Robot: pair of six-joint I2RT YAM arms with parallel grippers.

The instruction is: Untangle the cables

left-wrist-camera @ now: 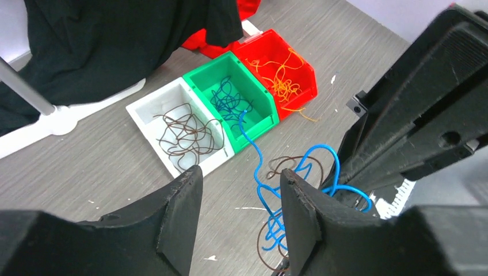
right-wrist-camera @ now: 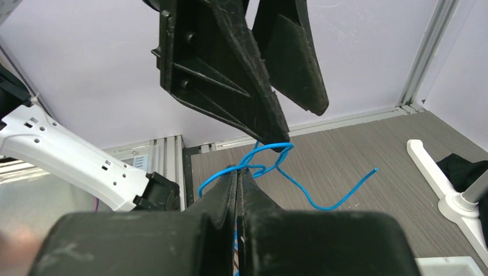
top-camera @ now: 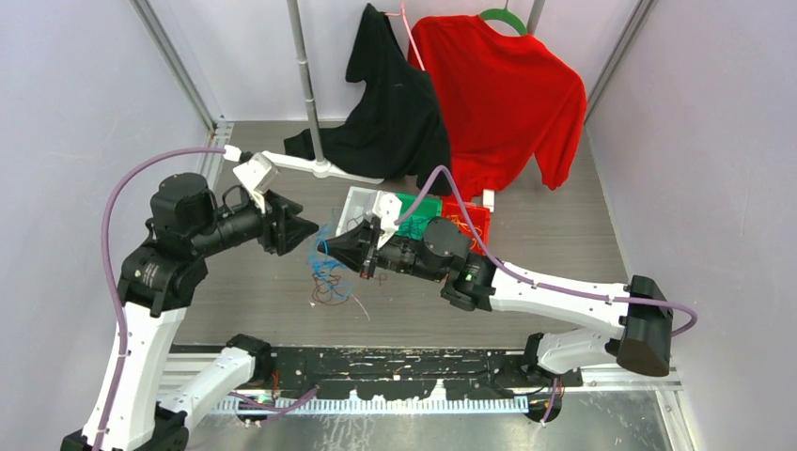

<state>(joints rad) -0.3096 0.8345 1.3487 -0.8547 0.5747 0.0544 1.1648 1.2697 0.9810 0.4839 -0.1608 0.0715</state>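
Right wrist | right gripper (right-wrist-camera: 237,171) clenched on blue cable (right-wrist-camera: 315,206), lifted mid-table | left gripper (right-wrist-camera: 299,123) released, one finger seemingly hooked in the loop | tangle (top-camera: 329,282) lies below | advice: draw apart slowly, watching brown strands (left-wrist-camera: 277,161) for snags

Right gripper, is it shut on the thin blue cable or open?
Shut on it. The right gripper's two black fingers meet with no gap, and the thin blue cable emerges from between their tips.
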